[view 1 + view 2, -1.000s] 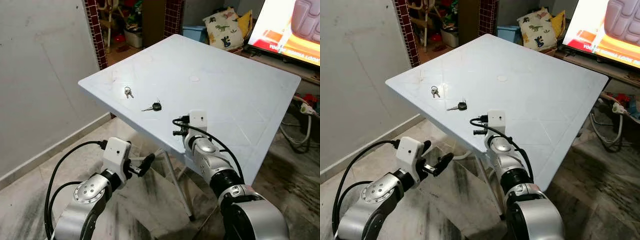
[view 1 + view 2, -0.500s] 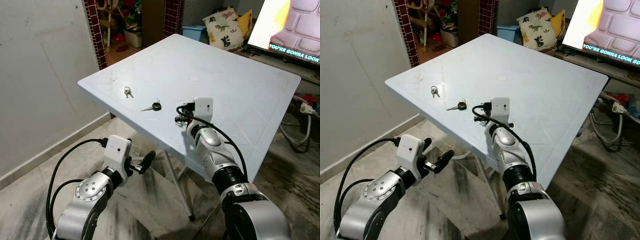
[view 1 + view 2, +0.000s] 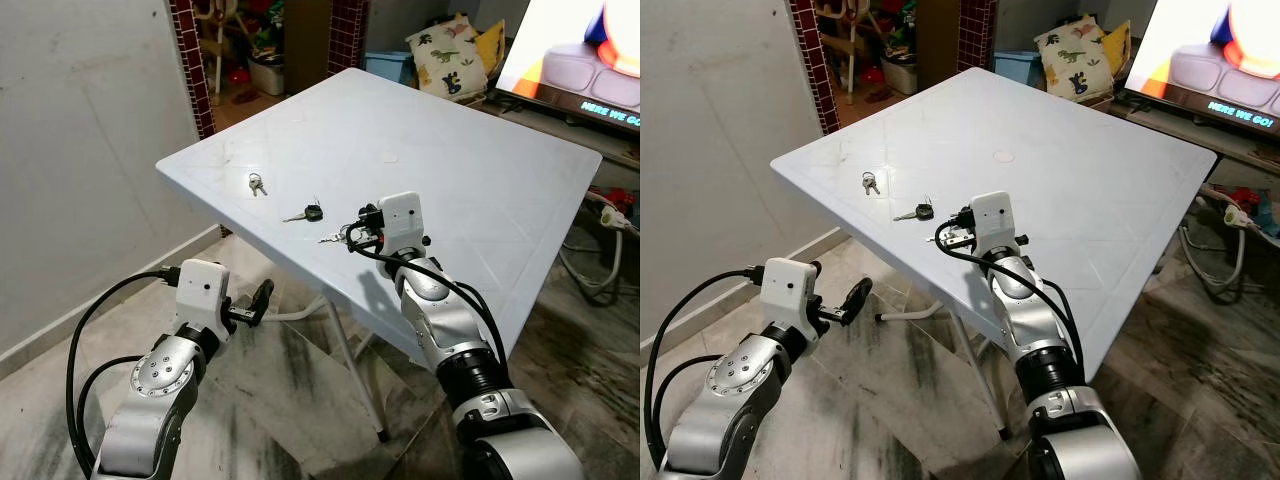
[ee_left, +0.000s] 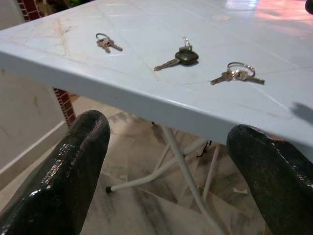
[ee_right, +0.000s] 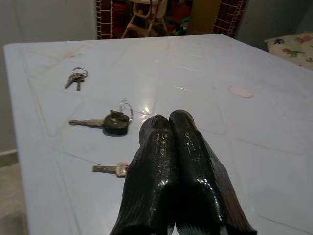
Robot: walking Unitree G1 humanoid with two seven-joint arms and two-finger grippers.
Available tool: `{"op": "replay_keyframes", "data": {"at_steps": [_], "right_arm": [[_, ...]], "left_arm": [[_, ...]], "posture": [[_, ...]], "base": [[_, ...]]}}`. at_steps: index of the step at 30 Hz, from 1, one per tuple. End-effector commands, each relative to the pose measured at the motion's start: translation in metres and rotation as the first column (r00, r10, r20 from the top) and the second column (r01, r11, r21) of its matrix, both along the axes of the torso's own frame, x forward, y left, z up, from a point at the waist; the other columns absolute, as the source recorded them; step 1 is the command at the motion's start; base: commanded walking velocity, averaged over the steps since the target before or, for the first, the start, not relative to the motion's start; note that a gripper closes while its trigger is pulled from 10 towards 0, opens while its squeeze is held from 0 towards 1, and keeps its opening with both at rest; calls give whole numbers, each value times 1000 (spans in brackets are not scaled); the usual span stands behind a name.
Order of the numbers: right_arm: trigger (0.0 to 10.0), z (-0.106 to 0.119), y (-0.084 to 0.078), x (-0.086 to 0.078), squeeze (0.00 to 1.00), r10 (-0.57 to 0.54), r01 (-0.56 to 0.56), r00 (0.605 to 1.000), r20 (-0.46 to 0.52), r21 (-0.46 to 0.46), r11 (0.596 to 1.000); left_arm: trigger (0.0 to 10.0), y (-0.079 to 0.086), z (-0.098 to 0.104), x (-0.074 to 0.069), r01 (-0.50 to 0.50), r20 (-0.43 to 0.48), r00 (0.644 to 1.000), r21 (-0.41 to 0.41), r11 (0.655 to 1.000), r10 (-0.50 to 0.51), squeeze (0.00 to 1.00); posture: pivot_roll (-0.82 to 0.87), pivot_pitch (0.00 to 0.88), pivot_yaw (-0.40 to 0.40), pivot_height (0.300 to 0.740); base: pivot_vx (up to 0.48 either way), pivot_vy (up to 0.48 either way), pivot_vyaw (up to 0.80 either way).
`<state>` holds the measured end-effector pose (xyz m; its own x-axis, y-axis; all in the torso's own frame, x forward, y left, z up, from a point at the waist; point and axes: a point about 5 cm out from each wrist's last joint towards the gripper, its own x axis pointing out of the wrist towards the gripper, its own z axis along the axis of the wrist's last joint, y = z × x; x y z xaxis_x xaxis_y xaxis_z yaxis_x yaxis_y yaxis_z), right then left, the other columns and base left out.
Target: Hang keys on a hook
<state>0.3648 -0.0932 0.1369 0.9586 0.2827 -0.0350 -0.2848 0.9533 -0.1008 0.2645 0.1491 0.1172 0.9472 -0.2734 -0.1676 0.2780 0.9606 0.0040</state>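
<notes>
Three sets of keys lie on the white table [image 3: 480,150]. A small pair on a ring [image 3: 257,184] is nearest the left corner. A black-headed key [image 3: 306,213] lies in the middle. A silver set with a ring [image 3: 334,237] lies nearest the front edge. My right gripper [image 3: 354,235] is shut and high over the table, its tips well above that silver set; in the right wrist view the fingers [image 5: 161,161] cover the ring and leave the key blade [image 5: 111,169] showing. My left gripper [image 3: 256,301] is open, higher than the table and in front of its edge.
The table's thin metal legs [image 3: 345,350] stand under its front corner. A bare wall [image 3: 90,150] runs along the left. A lit TV screen [image 3: 580,50] and a cushion [image 3: 447,55] sit beyond the table, with cables on the floor at the right [image 3: 600,270].
My right gripper has moved up and forward over the table, and the silver key set lies well below its tips. My left arm has moved to the left.
</notes>
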Motion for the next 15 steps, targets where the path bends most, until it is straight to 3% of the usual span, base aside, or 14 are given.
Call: {"op": "replay_keyframes", "data": {"at_steps": [1, 6, 15], "right_arm": [[10000, -2, 2, -2, 1000, 22, -22, 1000, -11, -20, 1000], [10000, -8, 9, -4, 1000, 43, -44, 999, -30, -49, 998], [10000, -13, 7, -12, 1000, 45, -47, 998, -39, -39, 998]], "left_arm": [[10000, -3, 1, 3, 4, 7, 1000, 9, 1000, -4, 0], [10000, -2, 2, 4, 1, 16, 1000, 10, 1000, -1, 0], [10000, 10, 7, 6, -85, 53, 995, -6, 996, 85, 0]], "posture": [[100, 0, -30, 740], [108, 0, -30, 740], [103, 0, -23, 740]], "base": [[0, 0, 0], [0, 0, 0], [0, 0, 0]]}}
